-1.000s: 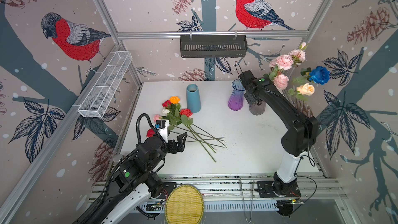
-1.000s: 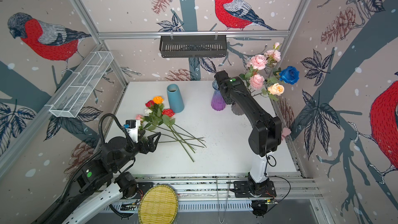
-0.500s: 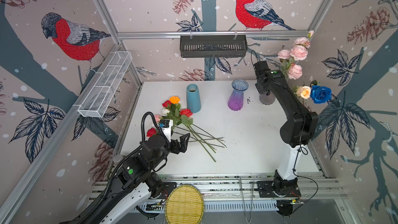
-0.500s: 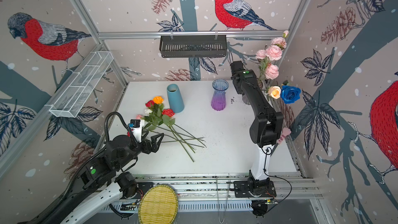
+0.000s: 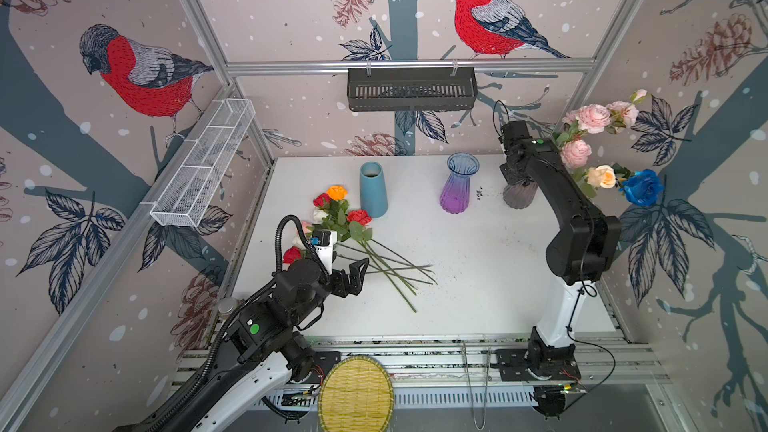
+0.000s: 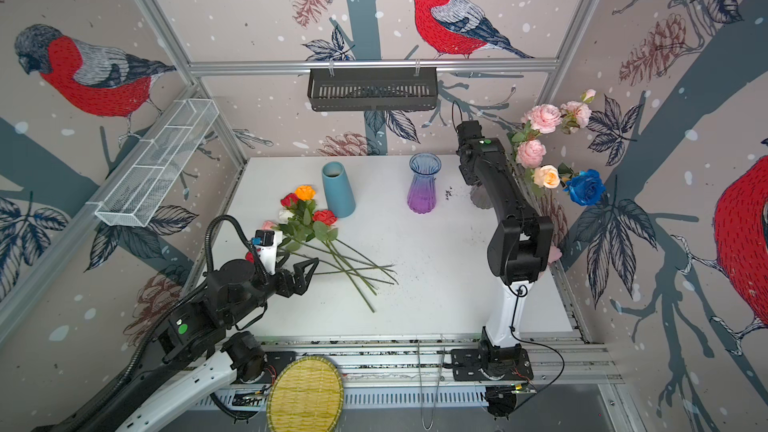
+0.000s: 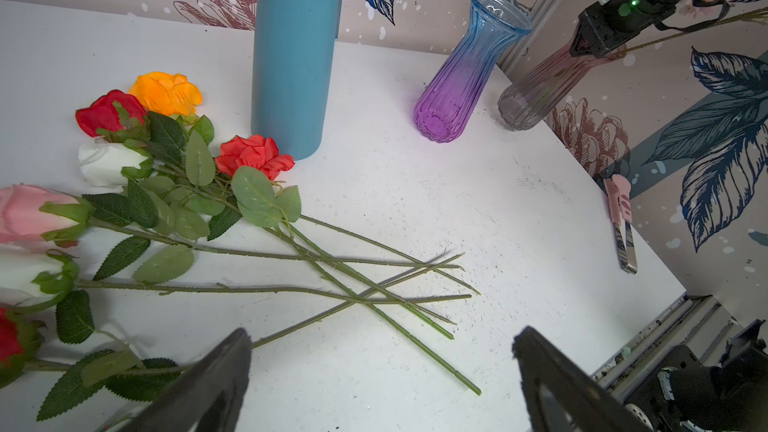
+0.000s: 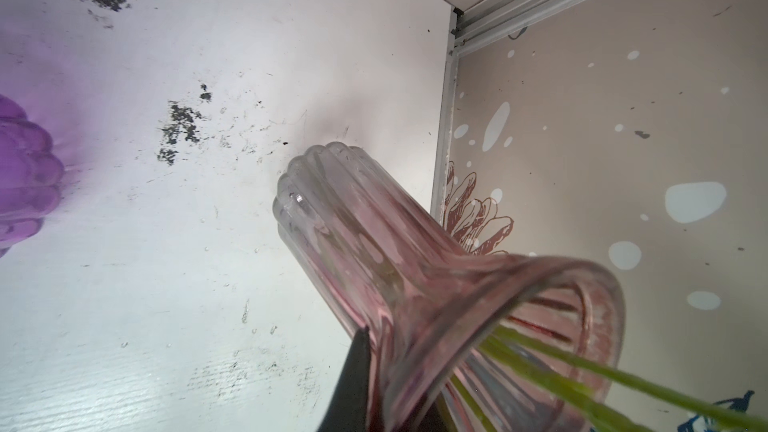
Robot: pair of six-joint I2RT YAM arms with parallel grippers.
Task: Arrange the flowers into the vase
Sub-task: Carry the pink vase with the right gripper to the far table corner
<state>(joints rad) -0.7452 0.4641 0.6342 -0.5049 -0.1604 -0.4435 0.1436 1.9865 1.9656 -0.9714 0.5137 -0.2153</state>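
At 9 o'clock on desk [image 5: 478, 276], roses [image 5: 355, 231] look light, stems thin and stiff; grasp mid-stem. Left pincer [image 7: 382, 338] apart; right pincer [image 5: 515, 178] clamped on pink vase [image 5: 519, 198] rim.

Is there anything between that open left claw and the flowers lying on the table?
Nothing visible. The left gripper, fingers open, hovers well above the stems of the loose flowers lying on the table.
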